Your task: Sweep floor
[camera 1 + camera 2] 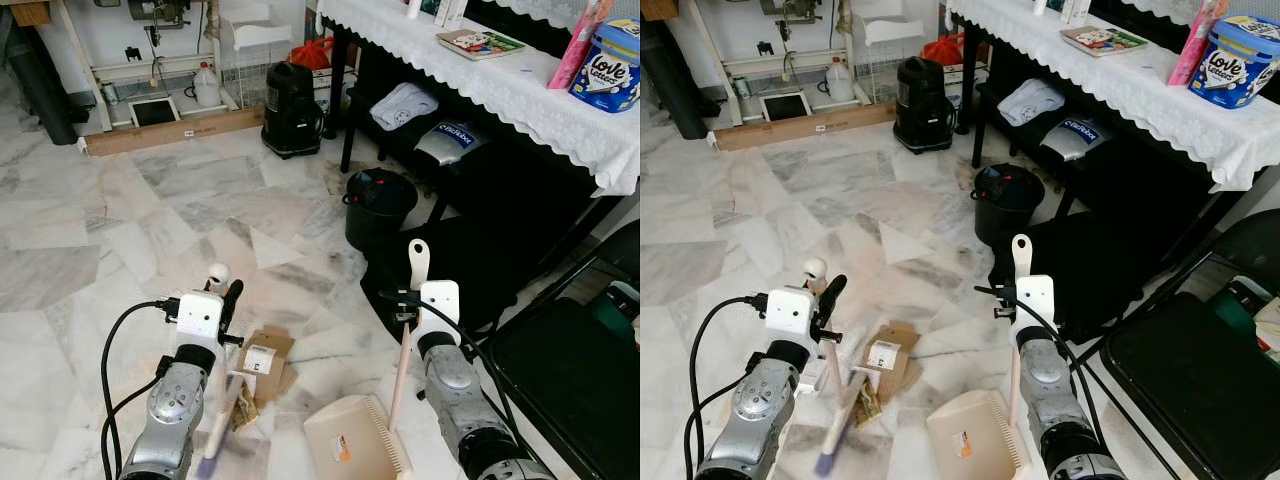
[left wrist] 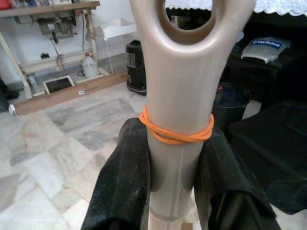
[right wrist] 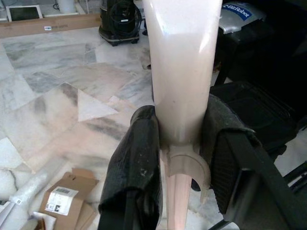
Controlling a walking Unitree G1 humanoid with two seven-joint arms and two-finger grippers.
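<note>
My left gripper (image 1: 224, 300) is shut on the beige handle of a hand broom (image 2: 178, 86), just below an orange rubber band (image 2: 176, 135). The broom slants down to the floor, with its bristles (image 1: 240, 405) beside pieces of brown cardboard (image 1: 263, 358) that carry a white label. To the right, my right gripper (image 1: 409, 300) is shut on the upright beige handle (image 3: 181, 72) of a dustpan. The dustpan's cream pan (image 1: 350, 443) rests on the marble floor, close to the cardboard.
A black bucket (image 1: 378, 203) and a dark bag (image 1: 440, 275) stand ahead to the right, beside a table with a white lace cloth (image 1: 480, 80). A black folding chair (image 1: 570, 385) is close on the right. A black vacuum (image 1: 292, 110) and a wooden plank (image 1: 170, 130) lie farther back.
</note>
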